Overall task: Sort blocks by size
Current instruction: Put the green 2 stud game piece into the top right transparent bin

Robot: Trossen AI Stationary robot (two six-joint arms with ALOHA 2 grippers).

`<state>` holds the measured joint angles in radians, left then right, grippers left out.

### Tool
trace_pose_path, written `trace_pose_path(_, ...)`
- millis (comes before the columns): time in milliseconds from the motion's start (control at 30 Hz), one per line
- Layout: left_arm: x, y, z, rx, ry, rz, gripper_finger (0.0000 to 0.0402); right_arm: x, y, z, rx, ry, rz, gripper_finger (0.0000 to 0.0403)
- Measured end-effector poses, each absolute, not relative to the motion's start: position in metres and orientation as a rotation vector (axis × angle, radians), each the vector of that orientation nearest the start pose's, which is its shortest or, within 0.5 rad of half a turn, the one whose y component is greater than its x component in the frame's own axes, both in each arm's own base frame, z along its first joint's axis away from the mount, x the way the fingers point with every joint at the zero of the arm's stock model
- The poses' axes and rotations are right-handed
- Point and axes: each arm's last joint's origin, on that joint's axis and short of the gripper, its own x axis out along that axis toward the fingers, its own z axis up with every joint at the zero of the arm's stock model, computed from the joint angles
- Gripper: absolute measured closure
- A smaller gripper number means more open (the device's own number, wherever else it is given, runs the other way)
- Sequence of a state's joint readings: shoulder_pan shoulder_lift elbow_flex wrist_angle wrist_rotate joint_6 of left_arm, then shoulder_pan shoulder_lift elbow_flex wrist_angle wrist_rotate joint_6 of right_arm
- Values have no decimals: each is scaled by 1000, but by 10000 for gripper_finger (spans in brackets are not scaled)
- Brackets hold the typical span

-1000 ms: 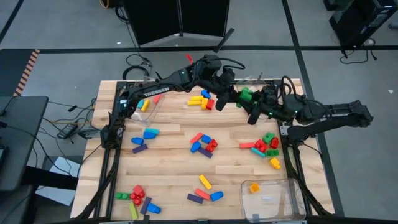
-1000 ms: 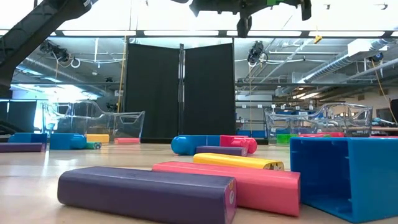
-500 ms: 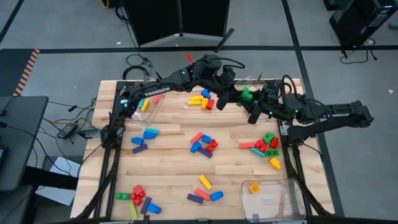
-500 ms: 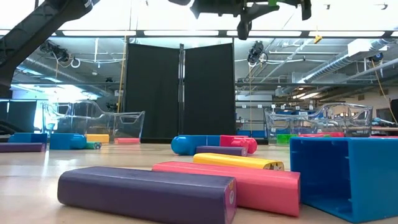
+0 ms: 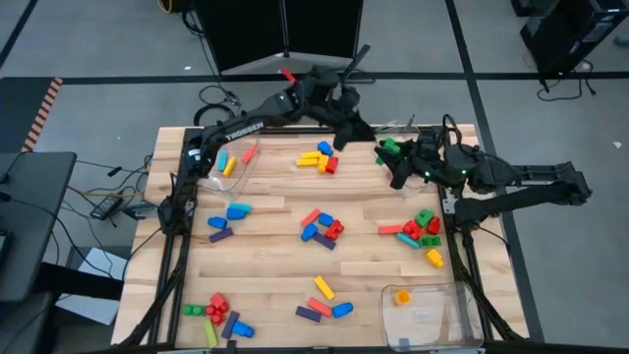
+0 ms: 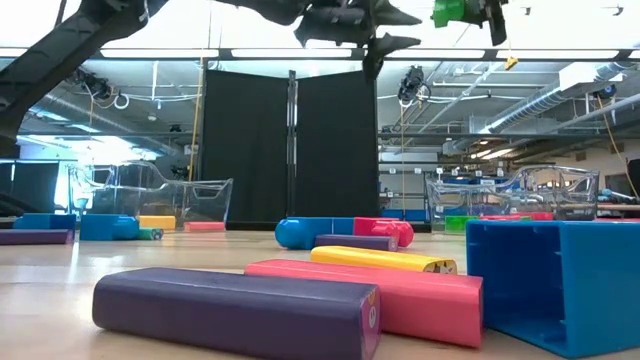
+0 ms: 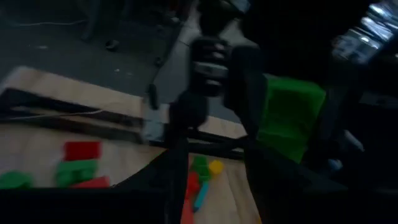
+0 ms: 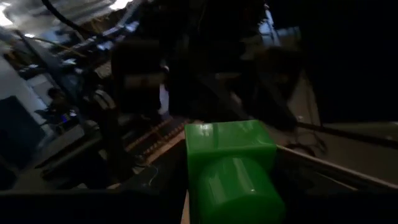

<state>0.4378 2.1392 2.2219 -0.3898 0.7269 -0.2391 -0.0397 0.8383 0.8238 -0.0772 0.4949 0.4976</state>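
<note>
My right gripper (image 5: pixel 391 157) is shut on a green block (image 5: pixel 389 147), high above the table's far right part; the same block shows at the top of the low view (image 6: pixel 455 12). My left gripper (image 5: pixel 344 133) hovers to the left of it, open and holding nothing, its two fingers (image 6: pixel 398 15) apart and pointing at the block. Many coloured blocks lie on the table in loose clusters (image 5: pixel 319 157), (image 5: pixel 322 228), (image 5: pixel 421 228), (image 5: pixel 218 317). My right gripper pinches the green block by two opposite sides (image 7: pixel 273 118) between its two fingers. The fingers come roughly level from the table's right side. The block is lifted clear of the table, and its round stud end (image 8: pixel 239 190) faces back toward the wrist.
A clear bin (image 5: pixel 231 162) at the far left holds yellow, red and blue blocks. Another clear bin (image 5: pixel 437 313) at the near right holds an orange block. A third stands at the far right edge (image 5: pixel 408 130). Big blocks lie close in front of the low camera (image 6: pixel 240 310).
My left gripper has opened, let go of the green block and swung away from it toward the table's far left. The block has stayed in my right gripper, which has hardly moved.
</note>
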Motion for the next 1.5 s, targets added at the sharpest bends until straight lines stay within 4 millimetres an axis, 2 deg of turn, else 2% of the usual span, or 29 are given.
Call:
trace_pose_path(300,411,247,359,-419,455,-40,239,176,-43,332,550,54,-692,240)
trace_pose_path(433,394,266,350,-381,539,78,239,175,-59,323,618,206,-778,240)
trace_pose_path(567,381,277,344,-343,608,121,239,178,-80,321,663,380,-878,241)
trace_pose_path(767,367,285,337,-275,711,148,239,184,-115,316,739,640,-1023,241)
trace_pose_path(1033,359,288,328,-259,799,191,239,189,-154,273,836,966,-1123,241)
trace_pose_path(1333,357,288,299,-298,892,209,239,192,-186,238,948,1099,-1139,241)
trace_pose_path(1500,348,279,289,-317,879,231,239,187,-200,221,993,1131,-1147,241)
